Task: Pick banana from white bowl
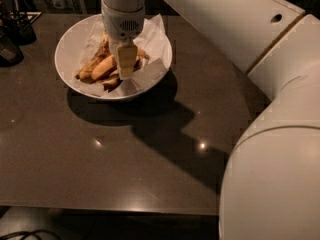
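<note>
The white bowl [70, 46] sits at the back left of the dark table, lined with crumpled white paper. Inside lies the yellow-orange banana [102, 67], pointing from lower left to upper right, with brown peels [111, 84] around it. My gripper [126, 64] hangs straight down into the bowl from the white arm. Its tip is just to the right of the banana's middle and covers part of the bowl's contents.
Dark containers [11, 39] stand at the table's far left edge. My big white arm [270, 109] crosses the right side of the view. The table's front edge [115, 204] runs along the bottom. The bowl casts a shadow on the table in front of it.
</note>
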Motion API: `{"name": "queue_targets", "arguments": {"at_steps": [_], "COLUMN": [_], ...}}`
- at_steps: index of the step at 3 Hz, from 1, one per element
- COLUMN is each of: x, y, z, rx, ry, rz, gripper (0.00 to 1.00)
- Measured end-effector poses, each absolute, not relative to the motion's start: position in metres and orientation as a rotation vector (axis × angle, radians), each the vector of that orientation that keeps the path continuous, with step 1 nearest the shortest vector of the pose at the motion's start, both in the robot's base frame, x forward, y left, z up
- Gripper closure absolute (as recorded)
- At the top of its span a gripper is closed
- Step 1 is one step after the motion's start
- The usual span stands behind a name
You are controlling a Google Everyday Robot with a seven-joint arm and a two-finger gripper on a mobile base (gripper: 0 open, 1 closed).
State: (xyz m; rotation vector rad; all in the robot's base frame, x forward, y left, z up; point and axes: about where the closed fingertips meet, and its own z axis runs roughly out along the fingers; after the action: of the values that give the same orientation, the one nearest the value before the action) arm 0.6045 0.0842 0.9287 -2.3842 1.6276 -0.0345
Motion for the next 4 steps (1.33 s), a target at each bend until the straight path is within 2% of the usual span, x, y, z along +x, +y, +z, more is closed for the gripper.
{"name": "queue_targets", "arguments": {"at_steps": [4], "x": [0.6061], "y": [0.0831], "z": [0.9283], "rx": [-2.38], "ry": [1.641], "rz": [-0.022], "gripper": [0.45]}}
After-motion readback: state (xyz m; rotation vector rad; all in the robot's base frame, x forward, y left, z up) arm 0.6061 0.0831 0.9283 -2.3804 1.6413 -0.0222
